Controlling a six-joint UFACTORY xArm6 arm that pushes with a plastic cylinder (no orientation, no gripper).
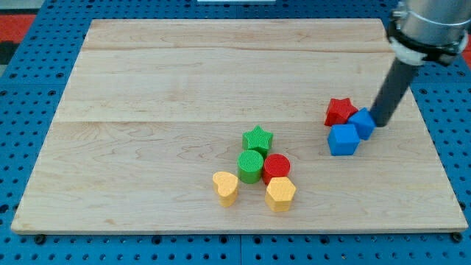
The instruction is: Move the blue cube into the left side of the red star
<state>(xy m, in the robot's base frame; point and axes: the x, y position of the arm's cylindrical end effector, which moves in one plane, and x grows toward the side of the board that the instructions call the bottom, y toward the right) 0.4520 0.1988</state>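
Observation:
The red star [340,110] lies at the view's right on the wooden board [147,88]. A blue cube [343,140] sits just below it, touching or nearly touching its lower edge. A second, smaller blue block [363,122] sits against the star's right side and the cube's upper right corner. My tip [382,122] is at the right edge of that smaller blue block, touching or almost touching it, to the right of the star and up-right of the cube.
A cluster sits at the board's lower middle: a green star [257,138], a green cylinder [250,166], a red cylinder [277,167], a yellow heart [226,187] and a yellow hexagon [280,193]. The arm's body [430,22] hangs over the upper right corner.

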